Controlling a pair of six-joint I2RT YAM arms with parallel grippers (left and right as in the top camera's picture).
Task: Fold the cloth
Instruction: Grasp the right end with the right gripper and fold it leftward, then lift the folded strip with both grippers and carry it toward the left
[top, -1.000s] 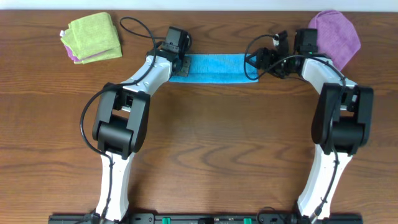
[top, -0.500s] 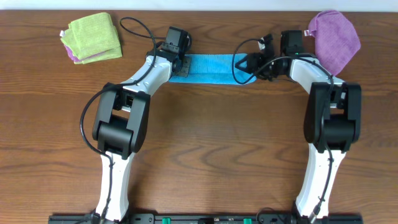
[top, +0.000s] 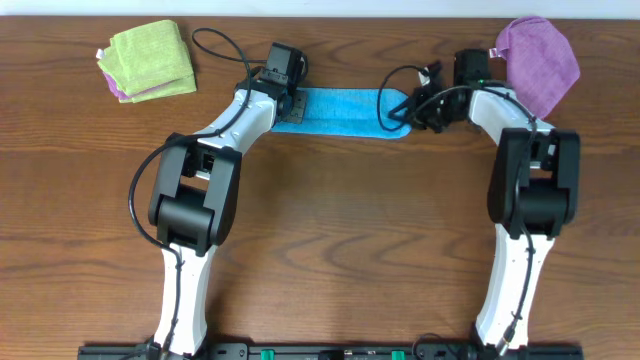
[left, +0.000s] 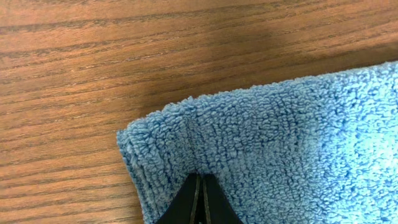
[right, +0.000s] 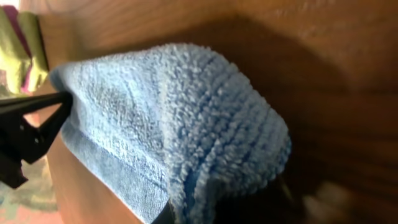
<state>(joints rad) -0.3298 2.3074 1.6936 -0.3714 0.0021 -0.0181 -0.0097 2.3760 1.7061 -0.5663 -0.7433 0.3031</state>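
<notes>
Two ends of cloth held near table far edge, left gripper pressing down, right gripper gripping; next, likely carry right end over left.

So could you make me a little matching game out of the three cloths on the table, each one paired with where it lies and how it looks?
Things:
1. blue cloth
2. purple cloth
3. lime-green cloth

Places and states:
A. far left, folded into a neat stack
B. far right, bunched in a rounded heap
C. far middle, laid out as a long strip

Pairs: 1-C; 2-B; 3-A
</notes>
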